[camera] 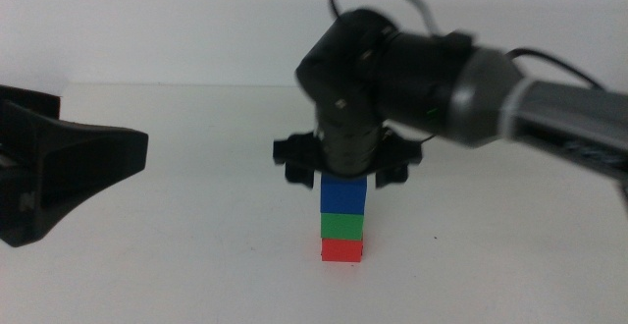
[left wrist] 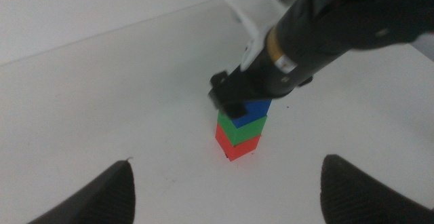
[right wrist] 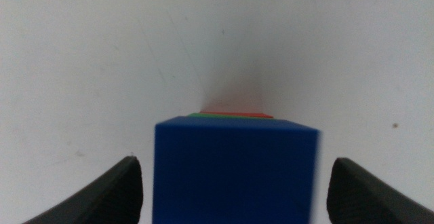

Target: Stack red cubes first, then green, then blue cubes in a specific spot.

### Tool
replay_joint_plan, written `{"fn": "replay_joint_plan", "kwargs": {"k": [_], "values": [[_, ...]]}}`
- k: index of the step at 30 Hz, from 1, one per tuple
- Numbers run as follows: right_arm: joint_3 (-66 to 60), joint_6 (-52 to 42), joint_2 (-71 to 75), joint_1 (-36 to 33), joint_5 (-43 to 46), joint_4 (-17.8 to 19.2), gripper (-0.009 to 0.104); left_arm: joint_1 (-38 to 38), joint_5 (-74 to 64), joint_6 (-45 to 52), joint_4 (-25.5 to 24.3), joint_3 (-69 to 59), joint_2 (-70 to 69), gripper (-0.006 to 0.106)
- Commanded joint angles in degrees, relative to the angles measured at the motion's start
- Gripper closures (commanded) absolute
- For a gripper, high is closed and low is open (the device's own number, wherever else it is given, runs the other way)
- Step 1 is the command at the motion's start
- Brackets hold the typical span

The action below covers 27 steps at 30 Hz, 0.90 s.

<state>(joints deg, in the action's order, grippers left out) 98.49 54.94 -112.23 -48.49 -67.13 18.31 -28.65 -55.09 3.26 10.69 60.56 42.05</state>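
Three matte, equal-sized cubes stood stacked mid-table point(camera: 196, 265): red cube point(camera: 342, 250) at the bottom, green cube point(camera: 343, 225) on it, blue cube point(camera: 343, 194) on top, edges roughly flush. Right gripper point(camera: 343, 172) hung directly over the stack, jaws spread wide either side of the blue cube, not touching it. Left gripper point(left wrist: 224, 190) waited at table's left side, jaws wide.
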Motion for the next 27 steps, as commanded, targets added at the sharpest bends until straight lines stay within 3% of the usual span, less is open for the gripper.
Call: {"fn": "replay_joint_plan", "kwargs": {"k": [1,6,10,15,17,18,20,27], "values": [[-0.9,-2.5,5.6,-0.1,-0.5,2.2,0.002,0.1,0.7,0.0,-0.2,0.1,-0.1,0.007],[-12.4,-5.9,23.8,1.5,0.5,6.3,0.002,0.1,0.7,0.0,-0.2,0.1,-0.1,0.007],[-26.1,-12.9,40.4,8.6,6.0,4.6,0.002,0.1,0.7,0.0,-0.2,0.1,-0.1,0.007],[-42.0,-30.1,58.2,23.9,18.2,-3.9,0.002,0.1,0.7,0.0,-0.2,0.1,-0.1,0.007],[-46.9,-39.8,63.2,31.5,24.1,-10.1,0.002,0.1,0.9,0.0,-0.2,0.1,-0.1,0.007],[-50.2,-48.0,66.1,37.0,28.7,-16.4,0.002,0.1,0.9,0.0,-0.2,0.1,-0.1,0.007],[-52.2,-53.2,67.1,40.4,30.9,-20.9,0.002,0.1,0.9,0.0,-0.2,0.1,-0.1,0.007],[-52.6,-54.3,67.3,40.9,32.7,-22.1,0.002,0.1,0.9,0.0,-0.2,0.1,-0.1,0.007]]}}
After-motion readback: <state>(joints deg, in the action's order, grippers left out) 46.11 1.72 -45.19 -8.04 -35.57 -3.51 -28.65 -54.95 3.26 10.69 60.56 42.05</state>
